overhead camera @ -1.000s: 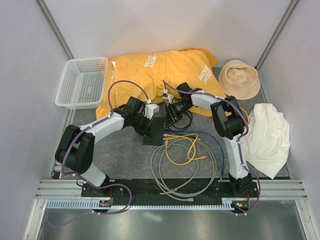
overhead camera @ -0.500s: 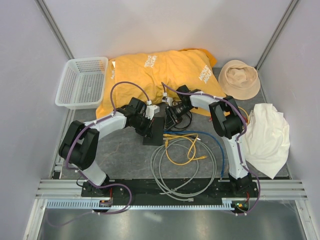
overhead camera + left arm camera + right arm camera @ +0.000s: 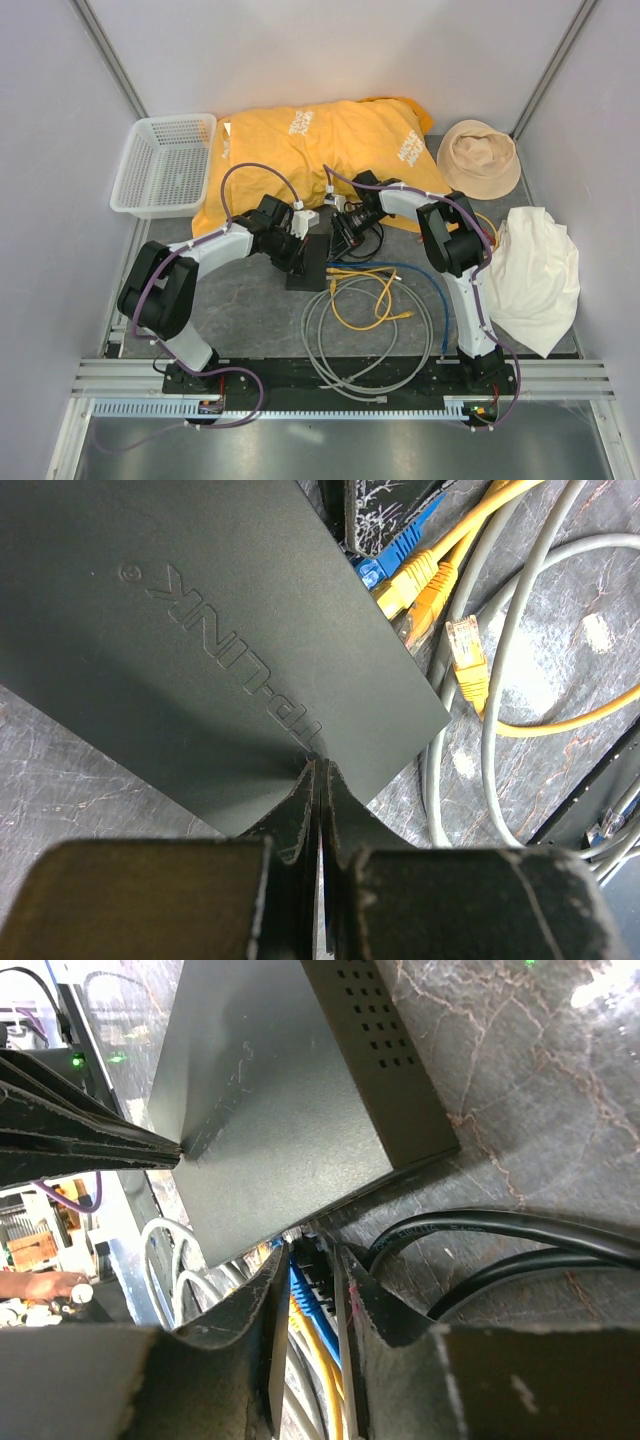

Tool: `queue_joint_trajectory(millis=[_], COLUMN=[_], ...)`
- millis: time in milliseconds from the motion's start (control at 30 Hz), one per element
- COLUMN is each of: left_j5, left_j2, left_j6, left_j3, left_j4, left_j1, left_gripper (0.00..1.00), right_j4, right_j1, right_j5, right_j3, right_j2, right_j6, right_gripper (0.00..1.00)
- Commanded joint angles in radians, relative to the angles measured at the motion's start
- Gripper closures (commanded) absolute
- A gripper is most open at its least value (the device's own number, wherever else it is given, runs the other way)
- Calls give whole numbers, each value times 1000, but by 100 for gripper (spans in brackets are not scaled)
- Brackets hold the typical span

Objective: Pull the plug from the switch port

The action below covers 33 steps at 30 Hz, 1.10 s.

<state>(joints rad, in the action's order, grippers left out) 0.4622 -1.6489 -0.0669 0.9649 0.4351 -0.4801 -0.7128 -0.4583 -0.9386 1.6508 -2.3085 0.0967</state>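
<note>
The black switch (image 3: 309, 268) lies mid-table, with TP-LINK embossed on its top (image 3: 200, 630). One blue and two yellow plugs sit side by side in its ports. My left gripper (image 3: 300, 252) is shut, and its tips (image 3: 318, 768) press down on the switch's top near the edge. My right gripper (image 3: 338, 238) reaches the port side from behind. Its jaws (image 3: 315, 1255) stand narrowly open around the blue plug (image 3: 303, 1282), one finger on each side. The left pad is close against the plug, and a little room shows on the right.
A loose yellow plug (image 3: 465, 655) and grey cable coils (image 3: 370, 350) lie in front of the switch. Black cables (image 3: 500, 1230) run just right of my right fingers. A yellow cloth (image 3: 310, 150), a white basket (image 3: 163, 165), a hat (image 3: 480, 158) and a white cloth (image 3: 535, 275) surround the area.
My left arm's elbow has shifted slightly right while its tips stay on the switch. The right gripper stays at the ports and its jaws have narrowed around the blue plug.
</note>
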Motion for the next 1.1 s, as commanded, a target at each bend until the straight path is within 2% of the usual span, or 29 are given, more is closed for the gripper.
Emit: queue_joint_trajectory(millis=[0,267,500,933,1067], left_j5=[-28,-28,-56,-200,-313], left_j2=[-11,-9,-11,37,43], left_j6=[6,7,-33,-184,-203], left_j3=[11,5,6,-86,-124], left_j4=[-18,-19,-22,-81,-131], left_j1=[-6,-8,-14,-43,-87], left_gripper=[98,98,98,98,98], right_j4=[24,18,-37,-186,-200], right_j1=[-19,-36,-54,-57,-57], right_j5=[96,149,254,460,466], right_j3=[14,12,44,101,90], right_j2=[-43,-29,-15,-55,-58], right_j6=[-5,8,47,182,183], right_gripper=[72,86,100,100,100])
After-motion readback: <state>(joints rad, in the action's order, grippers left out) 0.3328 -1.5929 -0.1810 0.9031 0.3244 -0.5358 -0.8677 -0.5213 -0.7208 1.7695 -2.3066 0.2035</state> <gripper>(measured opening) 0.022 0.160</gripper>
